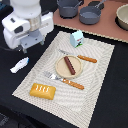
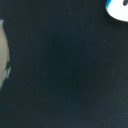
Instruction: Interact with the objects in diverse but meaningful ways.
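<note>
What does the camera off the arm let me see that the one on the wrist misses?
Only the exterior view shows the arm itself, the placemat with the sausage on its plate, the bread loaf, the carton, the cutlery and the grey pots. Only the wrist view gives a close look at the dark tabletop. Both probably catch the white fish-shaped piece, seen as a white-and-blue edge in the wrist view. The claw's fingers show in the exterior view.

Soft, even overhead light, faint shadows; wrist view dim, blurred, perhaps out of focus throughout.
</note>
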